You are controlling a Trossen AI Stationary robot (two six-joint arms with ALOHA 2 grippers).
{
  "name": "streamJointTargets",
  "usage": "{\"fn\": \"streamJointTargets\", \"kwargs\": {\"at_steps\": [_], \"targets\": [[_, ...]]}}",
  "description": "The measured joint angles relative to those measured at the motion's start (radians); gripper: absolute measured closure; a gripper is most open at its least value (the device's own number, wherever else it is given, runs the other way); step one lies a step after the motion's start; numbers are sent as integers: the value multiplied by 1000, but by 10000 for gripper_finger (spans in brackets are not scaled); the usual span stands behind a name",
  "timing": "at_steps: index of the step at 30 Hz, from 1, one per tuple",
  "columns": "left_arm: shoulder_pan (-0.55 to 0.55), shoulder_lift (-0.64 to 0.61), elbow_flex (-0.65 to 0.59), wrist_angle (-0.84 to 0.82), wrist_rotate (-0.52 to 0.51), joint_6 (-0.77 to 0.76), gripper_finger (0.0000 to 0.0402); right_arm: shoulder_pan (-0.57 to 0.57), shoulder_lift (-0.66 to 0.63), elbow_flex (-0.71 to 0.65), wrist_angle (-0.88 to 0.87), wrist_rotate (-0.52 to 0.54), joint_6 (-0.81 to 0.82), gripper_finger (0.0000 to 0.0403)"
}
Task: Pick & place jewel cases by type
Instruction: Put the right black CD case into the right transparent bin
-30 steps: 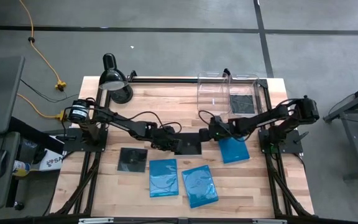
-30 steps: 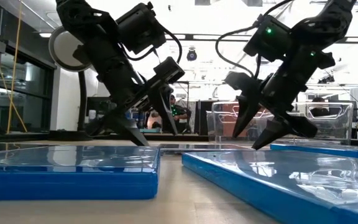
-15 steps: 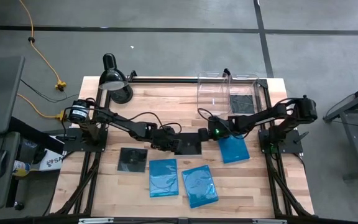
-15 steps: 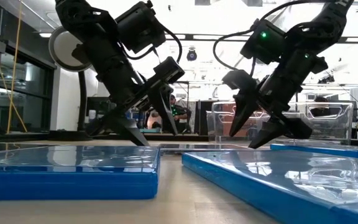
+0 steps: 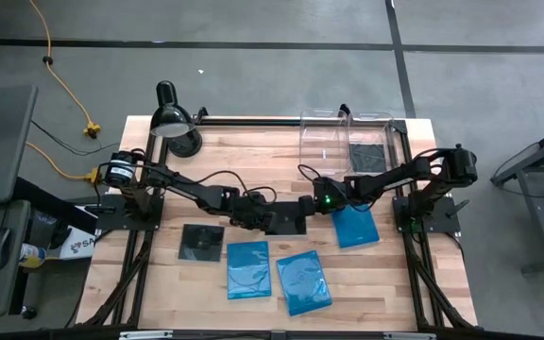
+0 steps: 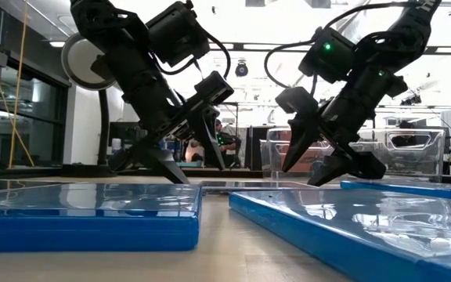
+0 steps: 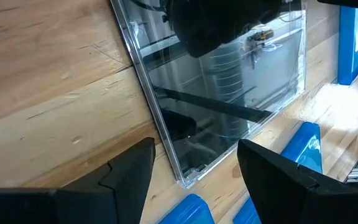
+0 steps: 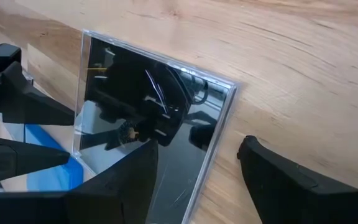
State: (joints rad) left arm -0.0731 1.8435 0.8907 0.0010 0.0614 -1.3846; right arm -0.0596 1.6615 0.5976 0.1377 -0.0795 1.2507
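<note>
A glossy black jewel case (image 5: 288, 221) lies flat mid-table between my two grippers. My left gripper (image 5: 261, 215) is open at its left side; in the left wrist view the fingers stand on either side of one corner of the case (image 7: 185, 182). My right gripper (image 5: 312, 208) is open at its right side, its fingers straddling an edge of the case (image 8: 219, 134). A second black case (image 5: 201, 242) lies flat to the left. Three blue cases (image 5: 248, 269) (image 5: 302, 280) (image 5: 355, 226) lie flat nearer the near edge. A third black case (image 5: 367, 157) lies in the right clear bin.
Two clear bins (image 5: 323, 142) (image 5: 390, 142) stand side by side at the far edge, right of centre. A black desk lamp (image 5: 175, 121) stands at the far left corner. Bare wood shows along the far side, left of the bins.
My right gripper has lowered a little at the right side of the middle black case, still open. The case has stayed where it was.
</note>
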Motion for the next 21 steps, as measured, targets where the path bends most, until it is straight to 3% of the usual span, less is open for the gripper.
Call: {"fn": "streamJointTargets", "kwargs": {"at_steps": [15, 21], "targets": [[0, 0, 0, 0, -36, 0, 166, -1, 3, -2, 19, 5, -2, 179], [0, 0, 0, 1, -37, 12, 166, -1, 65, 23, 98, -10, 8, 179]]}}
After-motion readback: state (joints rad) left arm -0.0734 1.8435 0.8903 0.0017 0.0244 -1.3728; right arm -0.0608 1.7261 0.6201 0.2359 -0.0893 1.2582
